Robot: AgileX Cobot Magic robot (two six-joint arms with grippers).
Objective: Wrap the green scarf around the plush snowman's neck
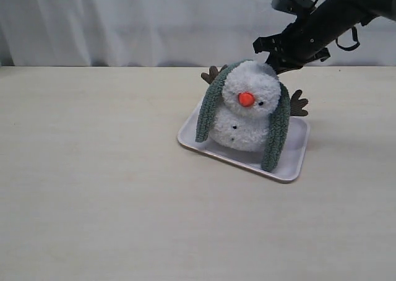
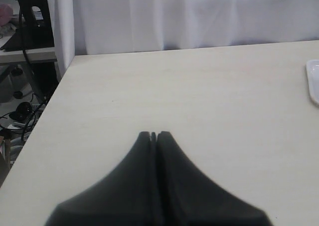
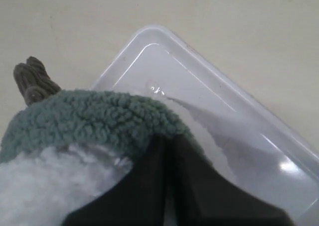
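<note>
The plush snowman [image 1: 246, 121] stands upright on a white tray [image 1: 291, 164], facing the camera. The green scarf [image 1: 278, 130] runs behind the top of its head, and both ends hang down in front, one on each side of the body. My right gripper [image 1: 276, 63] is behind the head and is shut on the scarf's middle. The right wrist view shows its fingertips [image 3: 167, 136] pinched at the scarf [image 3: 94, 116], above white fluff [image 3: 45, 186]. My left gripper [image 2: 153, 134] is shut and empty over bare table, outside the exterior view.
The snowman's brown branch arms [image 1: 298, 103] stick out on both sides; one [image 3: 32, 81] shows in the right wrist view. The tray's edge [image 2: 314, 81] is just visible in the left wrist view. A white curtain hangs behind the pale wooden table [image 1: 93, 169].
</note>
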